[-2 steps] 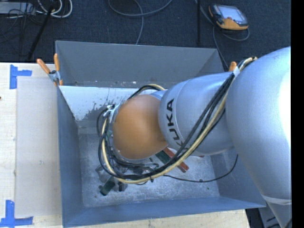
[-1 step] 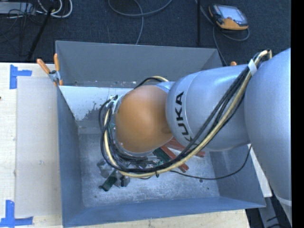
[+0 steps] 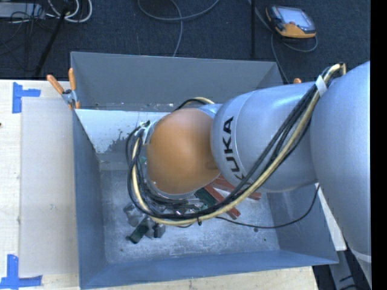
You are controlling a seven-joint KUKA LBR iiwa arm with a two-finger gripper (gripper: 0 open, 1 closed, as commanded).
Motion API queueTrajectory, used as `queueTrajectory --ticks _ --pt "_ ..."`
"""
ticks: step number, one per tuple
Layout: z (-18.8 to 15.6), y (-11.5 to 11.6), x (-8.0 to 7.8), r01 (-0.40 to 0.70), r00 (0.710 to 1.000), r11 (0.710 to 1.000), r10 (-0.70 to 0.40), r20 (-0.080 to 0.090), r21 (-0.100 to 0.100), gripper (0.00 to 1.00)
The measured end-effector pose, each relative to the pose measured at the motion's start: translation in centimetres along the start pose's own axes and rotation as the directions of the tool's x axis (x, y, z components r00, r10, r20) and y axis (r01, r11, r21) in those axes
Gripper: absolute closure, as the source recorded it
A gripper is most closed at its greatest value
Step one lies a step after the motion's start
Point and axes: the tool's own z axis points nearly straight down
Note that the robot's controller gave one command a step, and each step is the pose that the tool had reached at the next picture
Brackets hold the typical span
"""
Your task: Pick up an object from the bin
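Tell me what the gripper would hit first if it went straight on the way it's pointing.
Probably the bin's grey floor at the front left. The gripper points down there, with a small grey bit beside it. Depth is unclear, so it may already be touching.

Arm with orange wrist cover reaches low into grey bin; pincer near floor, front-left; reddish-brown pieces beneath arm.
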Motion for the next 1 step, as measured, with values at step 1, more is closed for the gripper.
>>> queueTrajectory --ticks 1 --pt "-0.96 -0.01 -0.03 -0.006 1.0 1.0 0.006 0.001 0.001 1.0"
